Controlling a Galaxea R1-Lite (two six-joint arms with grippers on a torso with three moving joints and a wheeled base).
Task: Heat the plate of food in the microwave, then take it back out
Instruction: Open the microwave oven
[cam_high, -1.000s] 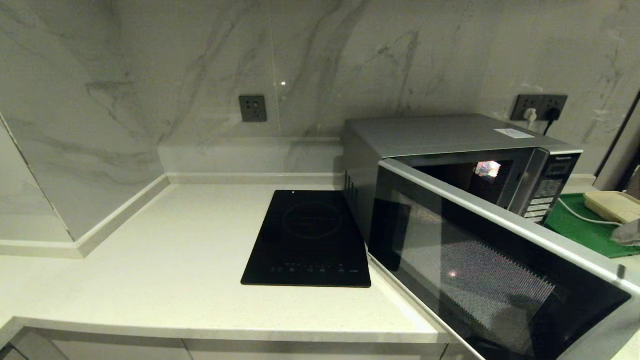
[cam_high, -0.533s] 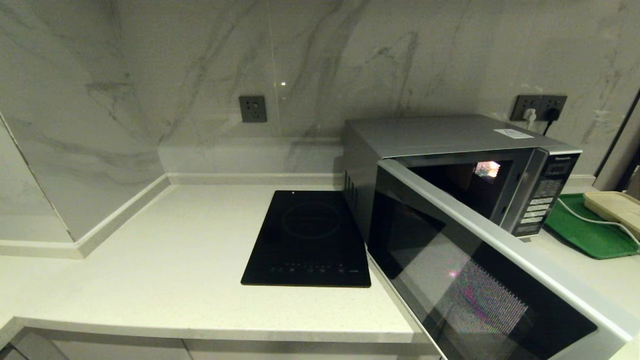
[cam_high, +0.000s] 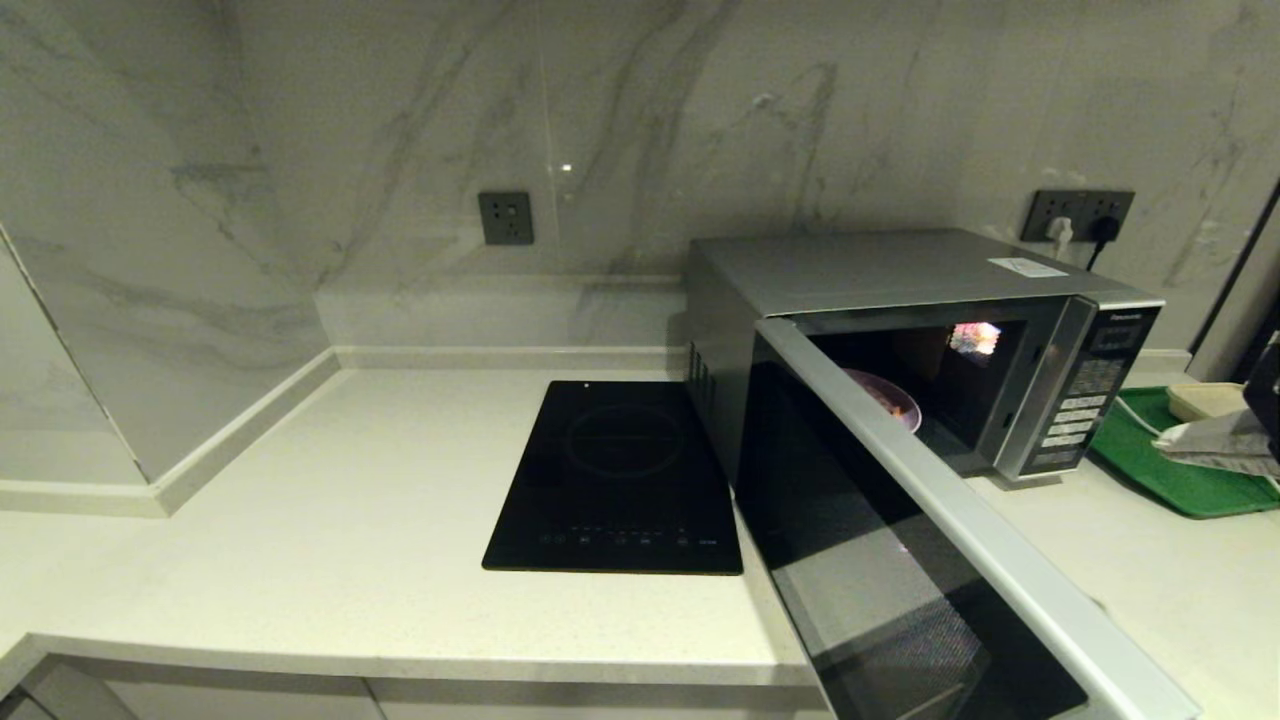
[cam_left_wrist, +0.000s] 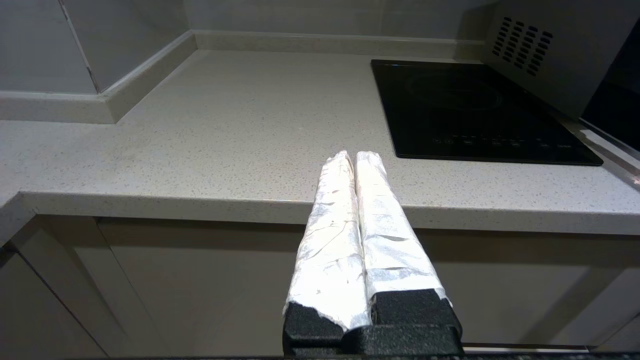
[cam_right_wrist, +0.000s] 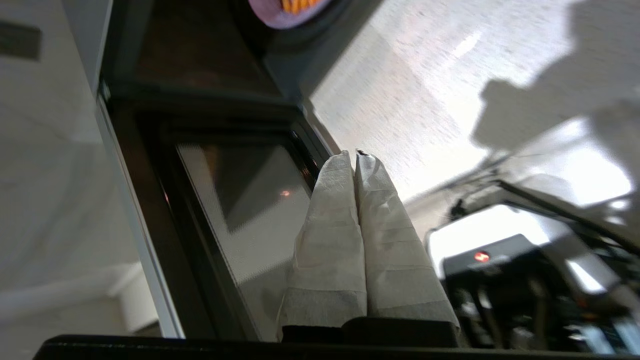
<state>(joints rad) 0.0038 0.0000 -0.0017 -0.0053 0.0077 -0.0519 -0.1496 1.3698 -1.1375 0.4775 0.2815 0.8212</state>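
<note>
Microwave (cam_high: 900, 330) door (cam_high: 900, 560) now wider open, plate of food (cam_high: 890, 400) newly visible

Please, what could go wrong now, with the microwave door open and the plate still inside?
1. The microwave door stands out past the counter edge; the right gripper, shut beside it, could bump it.
2. The plate of food sits deep inside, so reaching it may scrape the cavity frame.
3. The left gripper is parked low, shut, and gives no support.

Glossy dark glass microwave (cam_high: 900, 330) door, matt speckled stone counter (cam_high: 350, 520), tape-wrapped left gripper (cam_left_wrist: 356, 156)
</note>
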